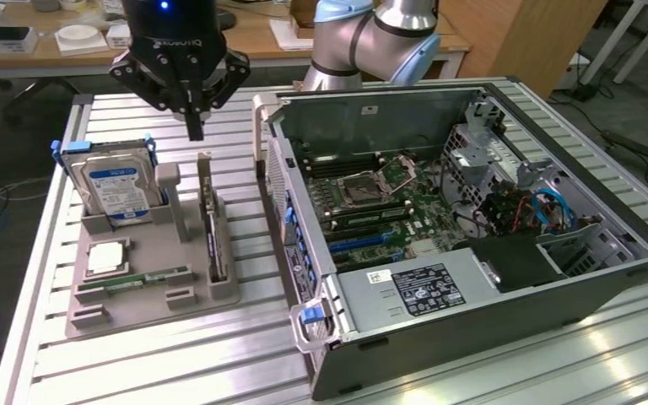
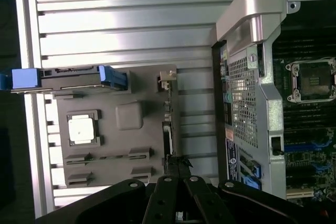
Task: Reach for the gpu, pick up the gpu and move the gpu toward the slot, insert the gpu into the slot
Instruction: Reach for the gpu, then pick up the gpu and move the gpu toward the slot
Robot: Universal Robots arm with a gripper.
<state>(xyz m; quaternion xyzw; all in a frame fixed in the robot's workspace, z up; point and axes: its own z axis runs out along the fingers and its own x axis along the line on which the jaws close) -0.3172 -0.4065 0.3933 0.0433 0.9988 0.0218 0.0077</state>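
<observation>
Exterior view, nearest first: on the slatted worktop (image 1: 132, 363) a grey holder tray (image 1: 144, 314) carries a green memory stick (image 1: 149, 277). Behind the stick, the gpu (image 1: 213, 240) stands on edge in its cradle, untouched. The open computer case (image 1: 504, 295) sits beside the tray. Farther back, the hand (image 1: 195, 126) hangs above the gpu's far end, apart from it, its fingers seemingly pressed together on nothing. In the wrist view the gpu (image 2: 168, 135) shows edge-on just beyond the hand (image 2: 178, 169).

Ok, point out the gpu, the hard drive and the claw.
gpu (image 1: 216, 249): exterior view, its dark flat side.
hard drive (image 1: 116, 189): exterior view, its blue label.
claw (image 1: 195, 128): exterior view, its lower tip.
</observation>
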